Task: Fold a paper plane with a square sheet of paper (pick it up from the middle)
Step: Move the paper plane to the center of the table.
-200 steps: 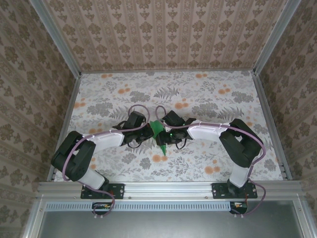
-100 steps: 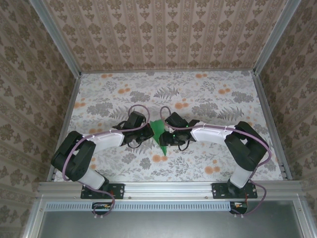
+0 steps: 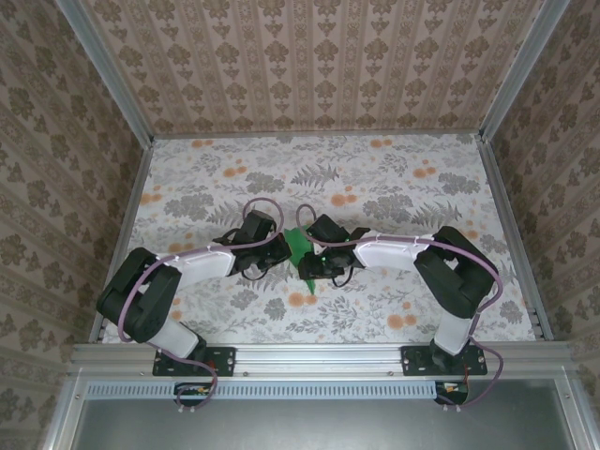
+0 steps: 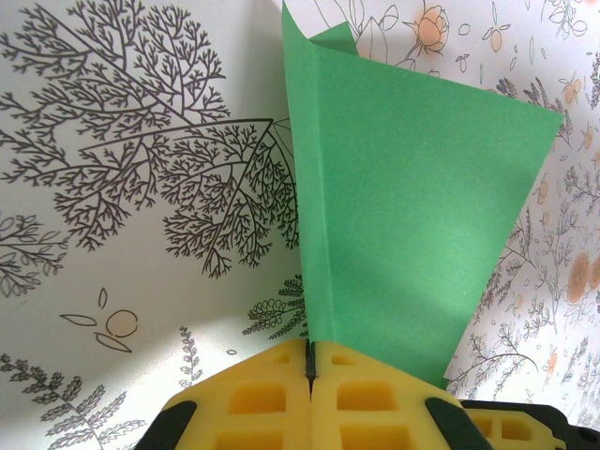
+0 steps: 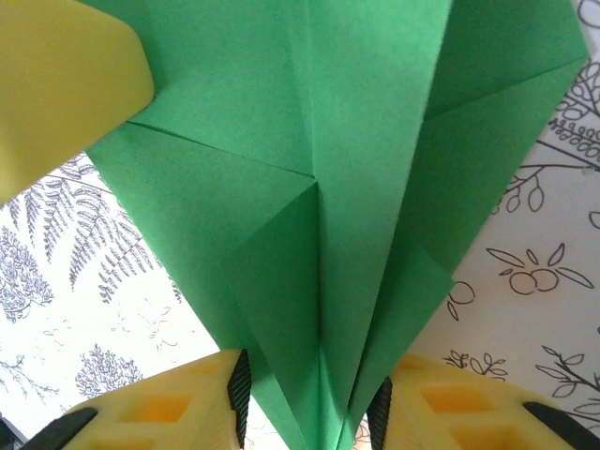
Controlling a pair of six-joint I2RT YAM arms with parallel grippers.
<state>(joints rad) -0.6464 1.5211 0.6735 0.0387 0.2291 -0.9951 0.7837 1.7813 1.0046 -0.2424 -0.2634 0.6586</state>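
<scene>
The bright-green paper plane [image 3: 299,249], a creased pointed shape, is held up off the table between the two wrists. My left gripper [image 4: 309,361] is shut on its outer side edge, and the sheet [image 4: 403,206] fans out to the right above the yellow fingers. My right gripper [image 5: 309,412] stands open around the narrow end, its black pads close against the splayed outer flaps. The layers [image 5: 319,187] between them are still fanned apart. A yellow finger [image 5: 56,84] of the left gripper shows at the upper left of the right wrist view.
The floral table cover [image 3: 403,187] runs back to patterned walls on three sides. Both arms [image 3: 187,262] reach inward and meet at mid-table, their cables looping above the wrists. A metal rail [image 3: 319,356] borders the near edge.
My right gripper has slid left onto the paper's end and its jaws have narrowed around the flaps. The left gripper has kept its hold and place.
</scene>
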